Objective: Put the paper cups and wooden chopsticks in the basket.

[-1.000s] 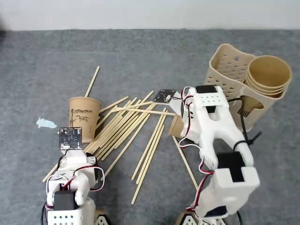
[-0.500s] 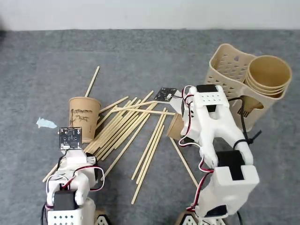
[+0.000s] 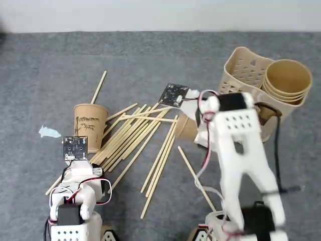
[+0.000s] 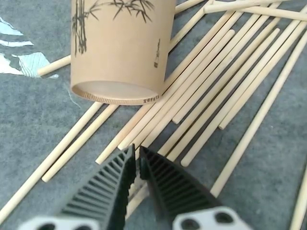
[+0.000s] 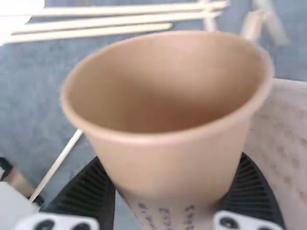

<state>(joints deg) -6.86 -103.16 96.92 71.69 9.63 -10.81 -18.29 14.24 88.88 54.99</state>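
Moved: the right arm has lifted nearly straight up, carrying its paper cup (image 3: 186, 128) with it; the left arm has not shifted.
Right gripper (image 5: 170, 191): clamped on the plain paper cup (image 5: 168, 120), one black finger on each side of its lower wall, the cup's open mouth facing the wrist camera.
Held cup, place: just beside the basket, on the side facing the chopstick pile; whether it touches the basket wall (image 5: 283, 143) cannot be told.
Basket contents: a stack of paper cups (image 3: 287, 80) sits in one compartment.
Wooden chopsticks (image 3: 135, 135): scattered on the grey table (image 3: 150, 60) beside the basket, most in a loose slanting bundle, a few lying singly, one nearer the right arm's base.
Printed cup (image 3: 90, 125): well apart from the basket, at the far side of the chopstick pile, touching the bundle (image 4: 216, 81); its base end (image 4: 112, 91) faces the left gripper.
Left gripper (image 4: 135, 165): fingers almost together with nothing between them, low over the chopsticks just short of the printed cup, well apart from the basket.
Blue scrap (image 3: 49, 132): on the table beyond the printed cup, farthest from the basket.
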